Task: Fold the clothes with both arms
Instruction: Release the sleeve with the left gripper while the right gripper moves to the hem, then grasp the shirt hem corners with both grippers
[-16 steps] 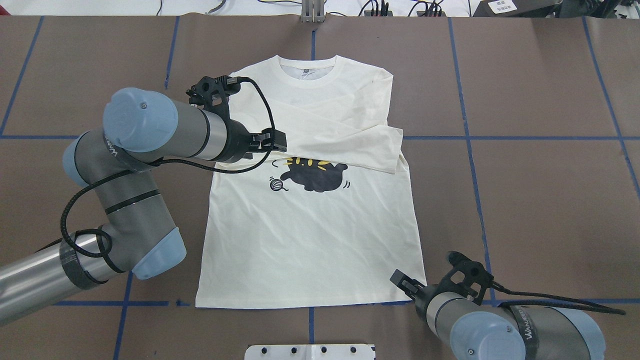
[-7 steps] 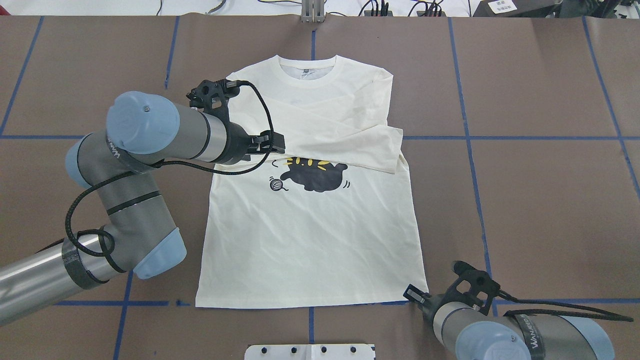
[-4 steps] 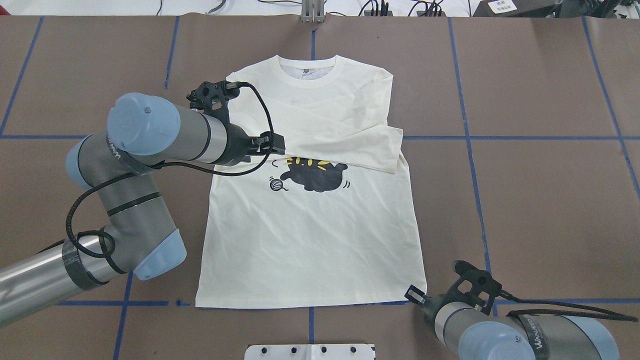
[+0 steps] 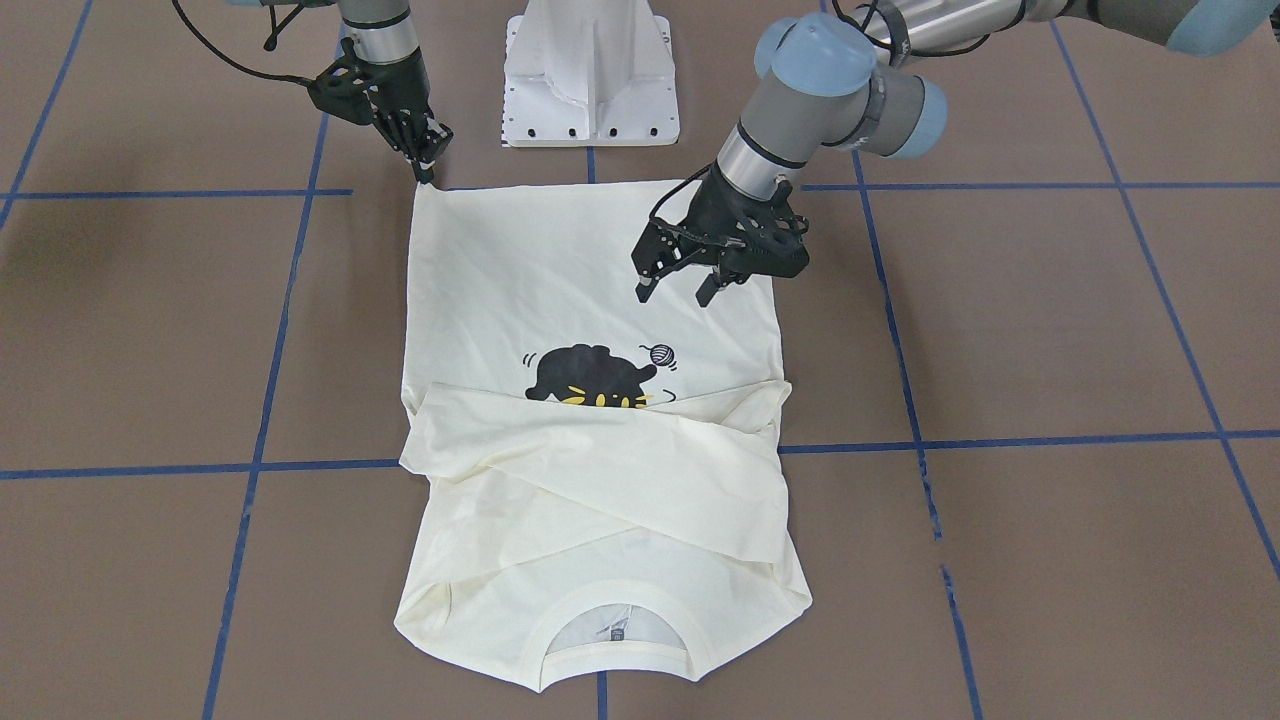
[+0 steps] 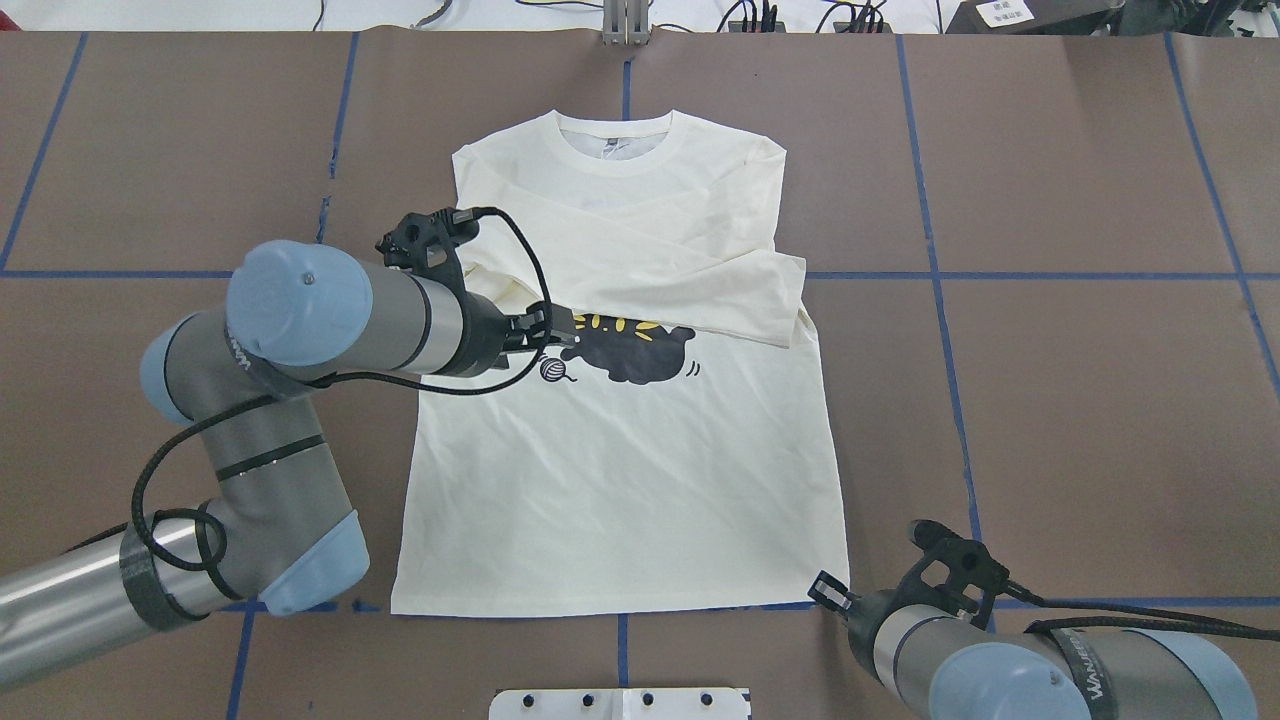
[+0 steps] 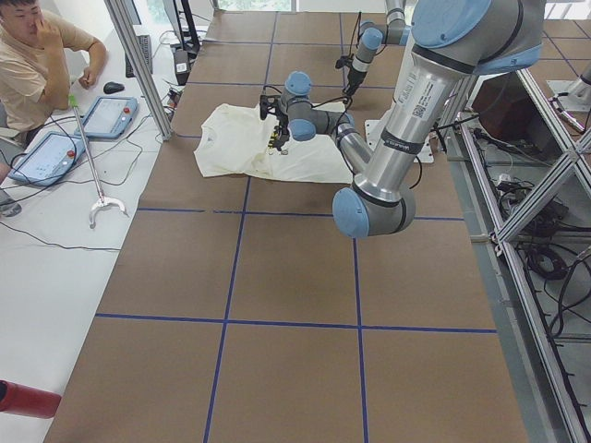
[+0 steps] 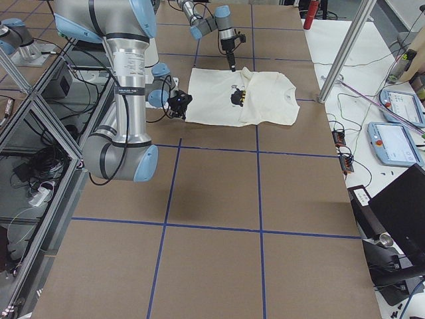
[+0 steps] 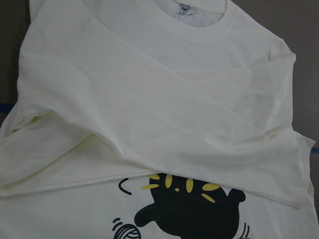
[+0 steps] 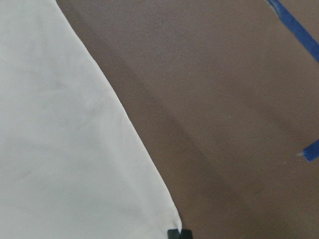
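Tool (image 4: 673, 297) on left arm (image 4: 790, 120) above T-shirt (image 4: 520, 270)

- "WANEED", white letters, partly legible, on the black strap (image 5: 1088, 666) round the right arm (image 5: 1000, 690), just off the near right hem corner of the T-shirt (image 5: 620, 480).
- Same white lettering, only "WA" clear, on another black strap (image 5: 238, 352) round the left arm (image 5: 330, 320), left of the T-shirt.
- Neck tag (image 8: 184, 7) inside the T-shirt collar: print unreadable.
- White label (image 5: 1005, 12) on a dark box (image 5: 1050, 18), beyond the T-shirt, far right: characters illegible.
- Sticker (image 6: 423, 92) on the left arm's tube: black print too small to read.
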`<action>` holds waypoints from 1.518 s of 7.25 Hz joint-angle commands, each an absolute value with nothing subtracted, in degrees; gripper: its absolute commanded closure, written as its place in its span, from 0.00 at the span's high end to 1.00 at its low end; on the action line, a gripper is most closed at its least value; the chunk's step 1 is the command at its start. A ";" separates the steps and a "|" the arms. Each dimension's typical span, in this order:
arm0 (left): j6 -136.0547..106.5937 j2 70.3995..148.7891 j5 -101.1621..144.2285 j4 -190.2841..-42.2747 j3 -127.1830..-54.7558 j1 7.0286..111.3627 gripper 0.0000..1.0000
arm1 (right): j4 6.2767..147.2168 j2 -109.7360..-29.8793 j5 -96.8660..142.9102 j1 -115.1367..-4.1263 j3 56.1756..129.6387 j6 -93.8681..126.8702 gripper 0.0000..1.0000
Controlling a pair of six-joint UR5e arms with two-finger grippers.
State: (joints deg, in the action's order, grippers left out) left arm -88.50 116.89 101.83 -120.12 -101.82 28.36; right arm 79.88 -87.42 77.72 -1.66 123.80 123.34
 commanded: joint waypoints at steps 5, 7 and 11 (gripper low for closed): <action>-104.05 96.33 92.73 -115.86 -115.66 10.91 0.87 | 79.80 -90.97 80.33 -0.79 127.88 123.31 0.00; -104.50 96.42 92.55 -113.47 -115.75 8.62 0.81 | 79.89 -90.97 80.33 -0.88 128.14 123.31 0.00; -105.29 95.98 92.11 -112.15 -115.66 7.47 0.47 | 79.89 -90.97 80.33 -0.88 128.50 123.31 0.00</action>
